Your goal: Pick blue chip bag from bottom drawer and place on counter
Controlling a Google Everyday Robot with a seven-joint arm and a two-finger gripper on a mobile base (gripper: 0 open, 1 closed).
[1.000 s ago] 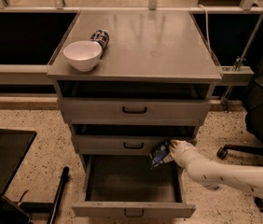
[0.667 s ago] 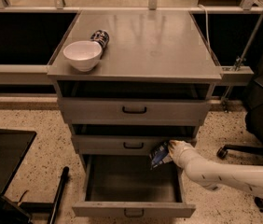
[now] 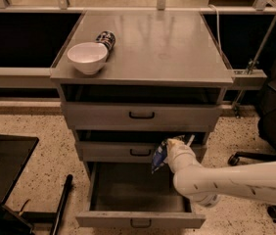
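One of the two stages appears complete: the blue chip bag is out of the bottom drawer and hangs in the air above the drawer's open cavity, level with the front of the middle drawer. The gripper sits at the right side of the cabinet, just in front of the middle drawer, with its jaws clamped on the upper part of the bag; the white arm enters from the lower right. The bottom drawer stands pulled out. Remaining work, as judged from this position: raise the bag past the two upper drawer fronts, carry it over the counter, and release it there. A white bowl and a dark can occupy the counter's left area, so the centre and right portions offer the likelier placement zone.
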